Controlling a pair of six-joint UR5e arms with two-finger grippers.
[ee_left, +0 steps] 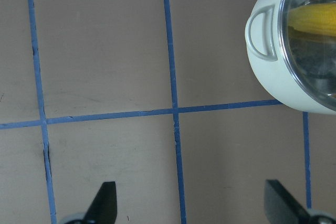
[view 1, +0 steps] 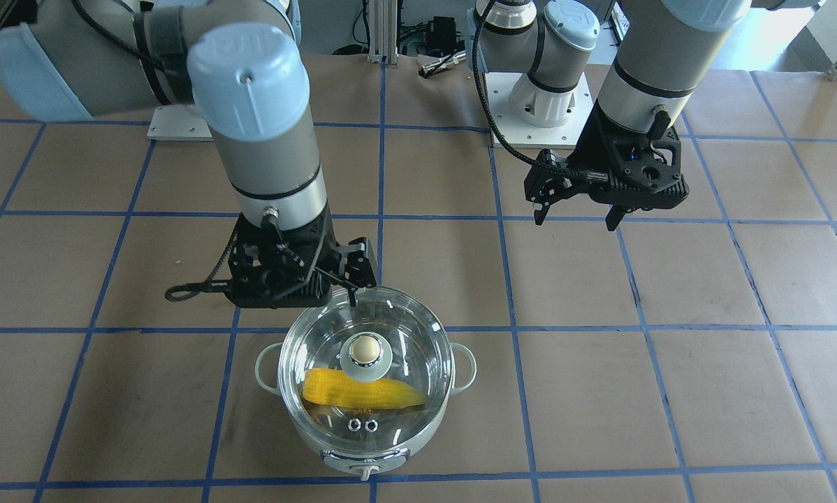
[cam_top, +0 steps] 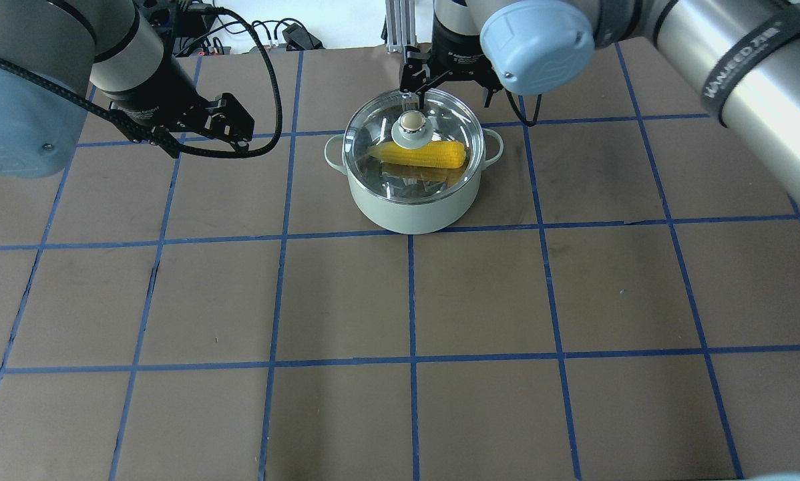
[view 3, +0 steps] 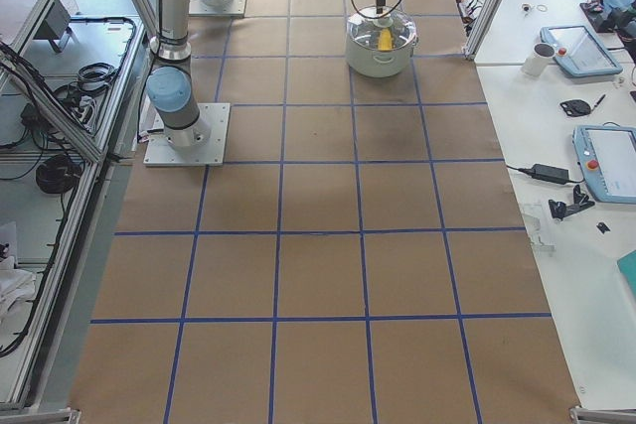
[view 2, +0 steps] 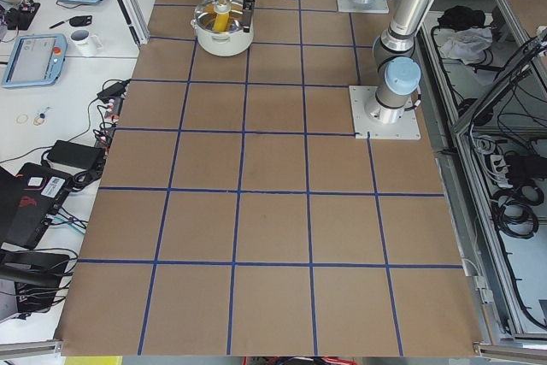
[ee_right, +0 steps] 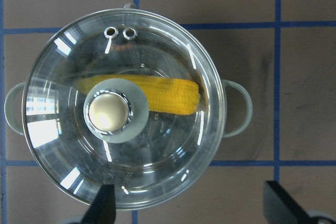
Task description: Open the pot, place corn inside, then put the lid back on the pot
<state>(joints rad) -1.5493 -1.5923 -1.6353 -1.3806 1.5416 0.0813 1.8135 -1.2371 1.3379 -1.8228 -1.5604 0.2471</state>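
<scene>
1 corn (cam_top: pixel 420 155) in pot (cam_top: pixel 407 208), lid (cam_top: pixel 411 123) on

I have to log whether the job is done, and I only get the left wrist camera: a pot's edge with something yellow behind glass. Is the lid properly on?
Observer: Yes. The right wrist view shows the lid sitting on the pot and covering its whole opening.
Operator: And the yellow thing?
Observer: A whole ear of corn, lying inside the pot under the glass.
Operator: Is the right hand holding the lid?
Observer: No. The right hand is open above the lid, and the knob is free.
</scene>
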